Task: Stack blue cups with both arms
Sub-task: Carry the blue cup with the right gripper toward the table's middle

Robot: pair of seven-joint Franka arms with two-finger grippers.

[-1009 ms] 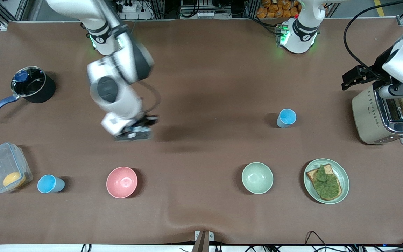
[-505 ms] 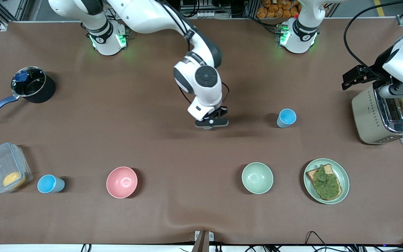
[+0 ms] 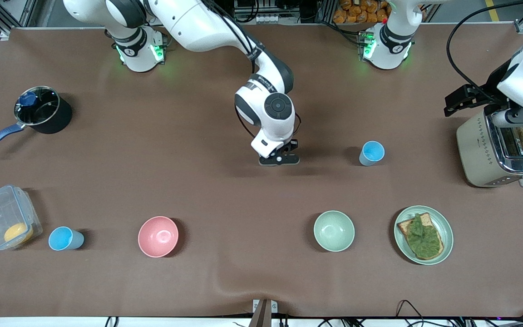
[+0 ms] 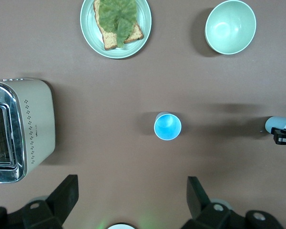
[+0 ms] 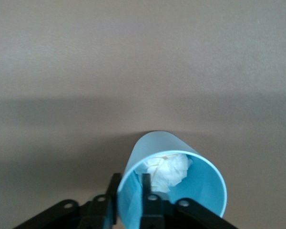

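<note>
My right gripper (image 3: 279, 160) hangs low over the middle of the table. In the right wrist view it (image 5: 130, 183) is partly open at the rim of a blue cup (image 5: 171, 191), one finger inside and one outside. This cup has a white crumpled patch at its bottom and also shows in the left wrist view (image 4: 279, 125). A second blue cup (image 3: 372, 153) stands upright toward the left arm's end, level with my right gripper, and shows in the left wrist view (image 4: 168, 127). A third blue cup (image 3: 65, 239) stands near the right arm's end. My left gripper (image 4: 132, 200) waits open and empty, high near the toaster.
A toaster (image 3: 497, 152) with bread stands at the left arm's end. A plate (image 3: 445, 227) with toast and greens, a pale green bowl (image 3: 333, 230) and a pink bowl (image 3: 158, 236) stand nearer the camera. A pot (image 3: 43, 110) and a clear container (image 3: 5, 217) are at the right arm's end.
My right arm has swung from the right arm's end to the table's middle, toward the standing cup by the toaster. The left arm has not moved.
</note>
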